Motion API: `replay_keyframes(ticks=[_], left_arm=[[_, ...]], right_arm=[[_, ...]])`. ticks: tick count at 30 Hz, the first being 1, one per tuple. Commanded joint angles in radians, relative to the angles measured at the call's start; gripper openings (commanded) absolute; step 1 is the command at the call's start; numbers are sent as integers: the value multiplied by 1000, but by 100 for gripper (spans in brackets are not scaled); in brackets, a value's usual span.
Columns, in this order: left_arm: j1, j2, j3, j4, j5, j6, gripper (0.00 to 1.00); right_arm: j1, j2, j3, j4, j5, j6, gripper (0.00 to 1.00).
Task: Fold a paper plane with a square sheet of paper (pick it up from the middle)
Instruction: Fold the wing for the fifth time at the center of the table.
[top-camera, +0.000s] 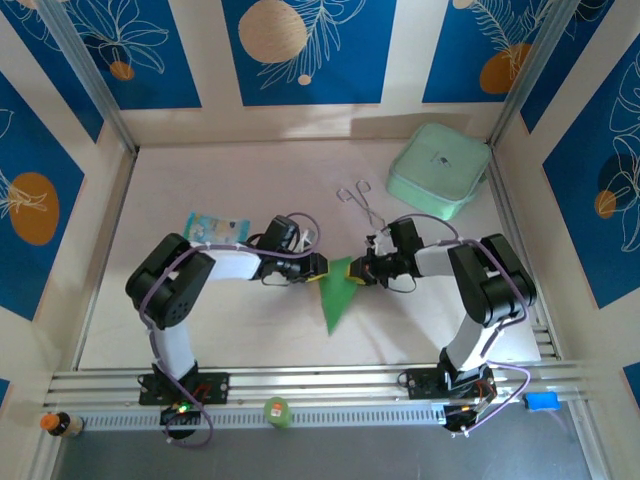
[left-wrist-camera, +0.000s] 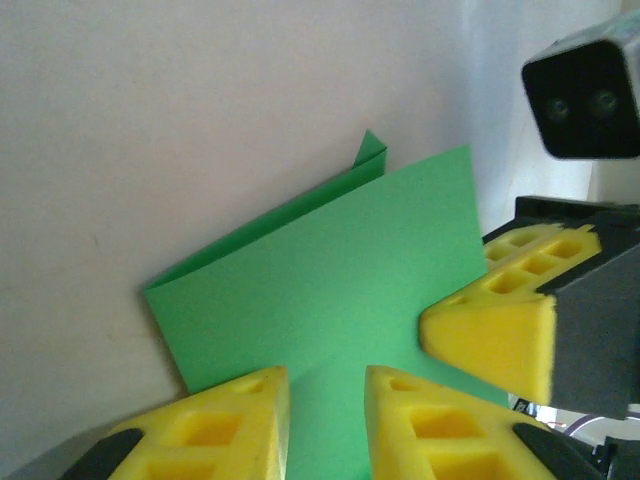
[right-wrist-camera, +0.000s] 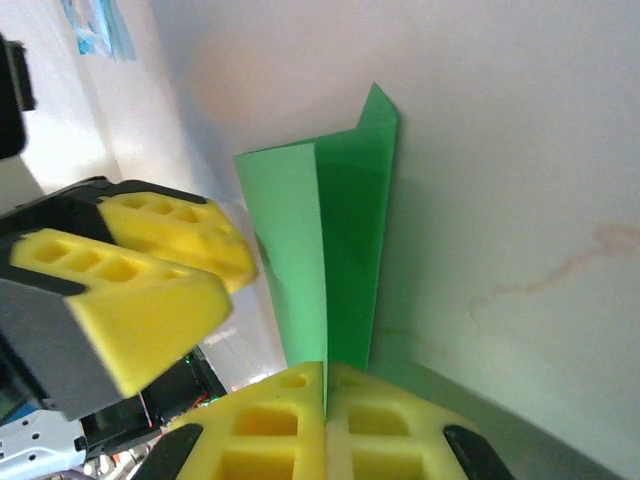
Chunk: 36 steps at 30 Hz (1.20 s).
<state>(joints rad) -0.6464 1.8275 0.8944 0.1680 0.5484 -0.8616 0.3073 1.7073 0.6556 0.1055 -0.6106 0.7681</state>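
The bright-green sheet of paper (top-camera: 338, 292) is folded into a narrow pointed shape, its tip toward the near edge of the table. My right gripper (right-wrist-camera: 325, 368) is shut on one edge of the paper (right-wrist-camera: 345, 240), which runs between its two yellow pads. It meets the paper from the right (top-camera: 358, 272). My left gripper (left-wrist-camera: 325, 375) stands open, its fingers apart over the paper (left-wrist-camera: 330, 260), on the paper's left side (top-camera: 320, 269). The two grippers face each other closely across the fold.
A pale mint-green box (top-camera: 438, 170) stands at the back right. Metal tongs (top-camera: 362, 203) lie behind the grippers. A light-blue packet (top-camera: 217, 227) lies at the left by the left arm. A metal rail (top-camera: 320, 385) runs along the near edge.
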Motion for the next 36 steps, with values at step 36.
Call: replay_keyframes(ticks=[36], left_arm=[[-39, 116, 11, 37, 78, -27, 10]], right_arm=[[3, -96, -95, 28, 17, 61, 17]])
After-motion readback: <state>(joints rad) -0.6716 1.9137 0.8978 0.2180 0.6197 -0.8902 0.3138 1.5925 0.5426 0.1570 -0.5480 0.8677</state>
